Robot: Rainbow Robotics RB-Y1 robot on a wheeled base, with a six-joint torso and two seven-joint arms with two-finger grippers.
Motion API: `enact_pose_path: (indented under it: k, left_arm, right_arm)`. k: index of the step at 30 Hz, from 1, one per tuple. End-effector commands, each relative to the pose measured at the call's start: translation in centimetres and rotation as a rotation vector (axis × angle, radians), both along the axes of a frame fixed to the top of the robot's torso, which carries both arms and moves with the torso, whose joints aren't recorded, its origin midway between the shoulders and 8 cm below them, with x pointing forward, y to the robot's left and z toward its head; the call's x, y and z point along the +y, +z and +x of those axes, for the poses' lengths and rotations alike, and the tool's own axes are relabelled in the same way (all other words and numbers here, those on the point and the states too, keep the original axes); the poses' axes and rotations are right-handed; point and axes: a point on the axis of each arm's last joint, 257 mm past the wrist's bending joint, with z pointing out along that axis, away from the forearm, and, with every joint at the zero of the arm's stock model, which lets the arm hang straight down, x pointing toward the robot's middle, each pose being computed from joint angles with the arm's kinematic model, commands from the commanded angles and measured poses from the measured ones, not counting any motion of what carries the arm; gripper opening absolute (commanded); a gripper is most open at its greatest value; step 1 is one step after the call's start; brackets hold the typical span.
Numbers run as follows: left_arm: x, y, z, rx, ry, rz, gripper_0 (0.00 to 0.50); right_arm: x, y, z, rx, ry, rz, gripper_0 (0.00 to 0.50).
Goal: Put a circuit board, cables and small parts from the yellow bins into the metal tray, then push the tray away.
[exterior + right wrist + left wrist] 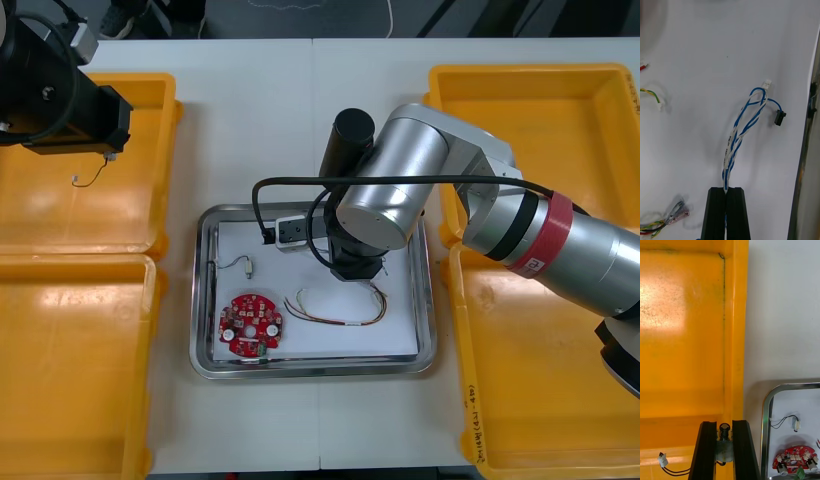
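Blue-white cable (738, 138) in tray (200, 300), beside its rim.
Right end effector (726, 191) pinched on it; may snag on release, drag out. Left end effector (724, 423) clamping small metal part (724, 447) over bin (681, 333), counter's (260, 120) far-left corner.

Covered and cropped
In the front view the arm's wrist covers the right pincer (727, 188) and its blue and white cable (739, 131); in the right wrist view the red and yellow cable (673, 215) is cropped. The left pincer (724, 423) masks the sides of its small metal part (724, 448).
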Motion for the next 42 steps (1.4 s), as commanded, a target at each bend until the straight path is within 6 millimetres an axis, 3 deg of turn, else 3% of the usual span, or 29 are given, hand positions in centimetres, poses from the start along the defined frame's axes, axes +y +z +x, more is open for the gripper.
enact_pose_path:
  k: [1,3,4,6,7,10,15,26,37,42]
  left_arm:
    - [-1.7,1.3,-0.1,-0.029,0.018,-0.038,0.0]
    - [-1.7,1.3,-0.1,-0.028,0.017,-0.039,0.0]
    - [-1.7,1.3,-0.1,-0.028,0.017,-0.039,0.0]
    - [-1.8,1.2,-0.1,-0.027,0.013,-0.041,0.0]
    - [-1.8,1.2,-0.1,-0.027,0.013,-0.041,0.0]
    - [-1.9,1.3,-0.1,-0.028,0.009,-0.042,0.0]
    - [-2.1,1.3,-0.2,-0.027,0.004,-0.045,0.0]
    - [-2.5,1.4,-0.4,-0.027,-0.012,-0.053,0.0]
    - [-2.8,1.5,-0.5,-0.029,-0.02,-0.057,0.0]
    - [-3.1,1.8,-0.6,-0.039,-0.028,-0.059,0.0]
  right_arm:
    - [1.9,1.7,0.3,-0.04,0.055,0.0,0.0]
    - [1.9,1.8,0.4,-0.041,0.051,0.002,0.0]
    - [1.9,1.8,0.4,-0.042,0.052,0.002,0.048]
    - [1.8,1.8,0.5,-0.044,0.047,0.003,0.209]
    - [1.9,1.8,0.4,-0.042,0.047,0.003,0.24]
    - [1.7,1.9,0.6,-0.044,0.038,0.005,0.488]
    - [1.7,2.1,0.6,-0.043,0.028,0.012,0.5]
    - [0.5,5.1,0.1,-0.004,-0.028,0.007,0.5]
    - [-3.3,10.0,-0.4,0.021,-0.197,0.038,0.5]
    - [-5.1,11.0,-1.2,0.038,-0.302,0.062,0.5]
